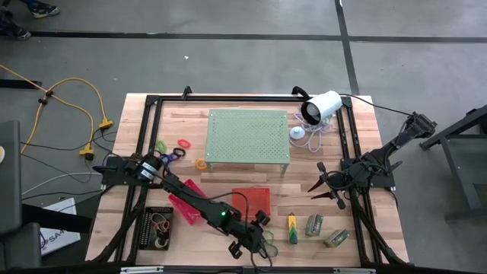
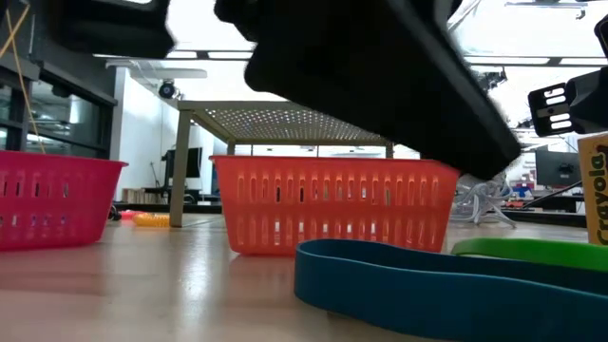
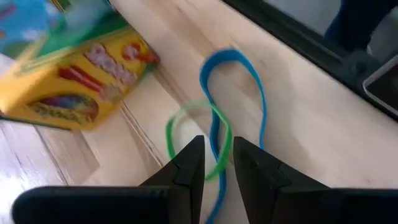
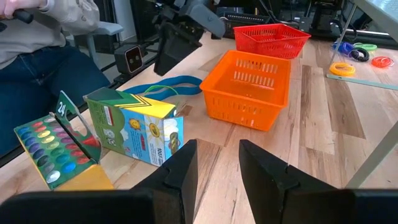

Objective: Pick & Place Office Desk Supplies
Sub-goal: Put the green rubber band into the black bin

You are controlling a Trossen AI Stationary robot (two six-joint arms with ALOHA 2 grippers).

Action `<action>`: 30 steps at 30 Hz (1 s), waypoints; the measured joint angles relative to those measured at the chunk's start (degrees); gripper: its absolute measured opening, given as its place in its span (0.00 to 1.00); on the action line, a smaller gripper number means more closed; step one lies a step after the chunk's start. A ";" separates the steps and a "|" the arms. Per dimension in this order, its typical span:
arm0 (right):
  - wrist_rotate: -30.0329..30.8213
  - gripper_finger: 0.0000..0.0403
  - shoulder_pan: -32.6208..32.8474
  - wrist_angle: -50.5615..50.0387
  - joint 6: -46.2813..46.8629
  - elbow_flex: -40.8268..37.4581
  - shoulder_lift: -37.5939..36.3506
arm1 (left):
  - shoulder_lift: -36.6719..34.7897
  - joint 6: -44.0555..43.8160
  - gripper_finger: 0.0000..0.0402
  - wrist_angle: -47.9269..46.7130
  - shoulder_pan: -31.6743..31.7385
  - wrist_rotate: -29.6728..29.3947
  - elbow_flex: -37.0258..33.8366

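Blue rubber-band loop (image 3: 231, 93), twisted into a long oval, between left gripper (image 3: 216, 163) parted fingers.

Three square trays on the tabletop: one black (image 1: 158, 227), one pink (image 1: 185, 202), one orange-red (image 1: 252, 201). Three small packs (image 1: 313, 225) at the front. One pale green perforated stand (image 1: 248, 137). Two robot arms

**Readable Print on the Table**

A yellow box (image 2: 595, 190) at the edge of the low view carried the brand name "Crayola" running up its side. In the right wrist view, the raised flap of an open crayon box (image 4: 65, 144) bore the number "24". Print on the green-and-yellow crayon pack (image 4: 134, 127) beside it was too small to read.
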 joint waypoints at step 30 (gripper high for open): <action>0.03 0.26 0.00 0.20 0.00 0.02 -0.02 | 2.38 -3.13 0.20 0.31 0.00 -0.15 -0.09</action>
